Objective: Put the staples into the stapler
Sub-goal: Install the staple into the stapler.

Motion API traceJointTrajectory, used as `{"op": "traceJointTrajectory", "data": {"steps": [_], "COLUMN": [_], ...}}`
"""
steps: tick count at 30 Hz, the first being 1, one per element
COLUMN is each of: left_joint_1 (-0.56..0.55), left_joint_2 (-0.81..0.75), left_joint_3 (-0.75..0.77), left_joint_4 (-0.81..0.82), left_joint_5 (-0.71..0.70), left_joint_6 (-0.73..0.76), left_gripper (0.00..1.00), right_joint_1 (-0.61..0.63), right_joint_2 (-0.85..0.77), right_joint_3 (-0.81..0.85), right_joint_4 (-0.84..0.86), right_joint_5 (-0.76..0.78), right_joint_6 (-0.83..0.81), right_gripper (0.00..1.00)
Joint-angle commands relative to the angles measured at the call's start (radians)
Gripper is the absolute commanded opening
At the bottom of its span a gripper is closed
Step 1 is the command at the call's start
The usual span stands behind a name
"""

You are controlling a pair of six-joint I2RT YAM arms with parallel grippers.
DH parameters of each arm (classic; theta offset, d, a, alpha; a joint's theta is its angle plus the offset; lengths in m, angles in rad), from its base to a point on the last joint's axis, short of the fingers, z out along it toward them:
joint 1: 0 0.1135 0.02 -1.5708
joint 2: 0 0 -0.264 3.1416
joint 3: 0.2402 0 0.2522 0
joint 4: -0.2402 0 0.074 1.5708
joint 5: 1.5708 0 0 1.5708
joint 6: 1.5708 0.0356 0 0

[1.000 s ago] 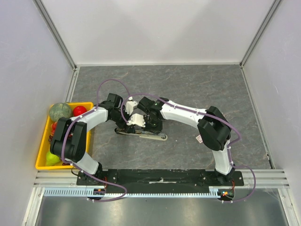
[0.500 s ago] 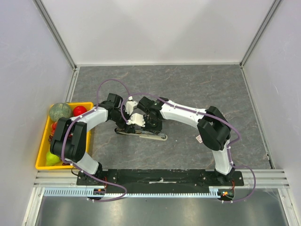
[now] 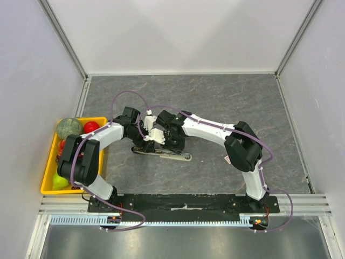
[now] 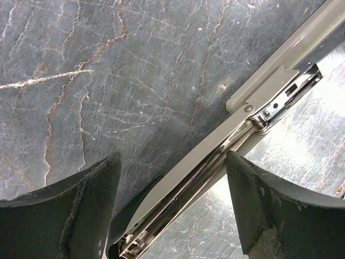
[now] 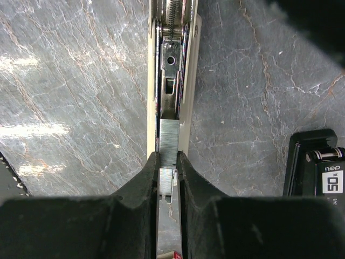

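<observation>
A beige stapler (image 3: 171,155) lies swung open on the grey table, its metal channel (image 5: 171,70) facing up. My right gripper (image 5: 167,162) is shut on a grey strip of staples (image 5: 168,137). The strip's far end lies in line with the channel, over its near part. My left gripper (image 4: 173,162) stands open astride the stapler's spring arm (image 4: 215,156), with both fingers clear of it. In the top view both grippers meet over the stapler's middle, the left gripper (image 3: 141,142) beside the right gripper (image 3: 159,144). A red-and-white corner of the staples box (image 5: 175,254) peeks out below the right fingers.
A yellow tray (image 3: 47,186) with fruit sits at the table's left edge, next to the left arm. A black block with a white label (image 5: 315,164) stands just right of the stapler in the right wrist view. Grey walls enclose the table on three sides.
The right gripper has crept slightly to the left along the stapler, still holding the strip. The left gripper has not moved.
</observation>
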State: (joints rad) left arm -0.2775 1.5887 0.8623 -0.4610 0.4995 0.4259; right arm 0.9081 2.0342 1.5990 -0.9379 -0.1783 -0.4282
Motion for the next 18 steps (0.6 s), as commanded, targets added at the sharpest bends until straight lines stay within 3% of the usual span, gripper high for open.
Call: {"op": "traceJointTrajectory", "data": {"steps": [1, 18], "left_joint_1": [-0.002, -0.002], "left_joint_2": [0.013, 0.014], "left_joint_3": [-0.019, -0.022], "left_joint_4": [0.018, 0.018], "left_joint_5": [-0.073, -0.075], "left_joint_6": [0.017, 0.016], "left_gripper": [0.84, 0.84], "right_joint_1": [-0.003, -0.008], "right_joint_2": [0.027, 0.014], "right_joint_3": [0.039, 0.038], "right_joint_4": [-0.087, -0.127], "right_joint_5": [0.007, -0.029], "right_joint_6": [0.055, 0.069], "right_gripper": [0.15, 0.14]}}
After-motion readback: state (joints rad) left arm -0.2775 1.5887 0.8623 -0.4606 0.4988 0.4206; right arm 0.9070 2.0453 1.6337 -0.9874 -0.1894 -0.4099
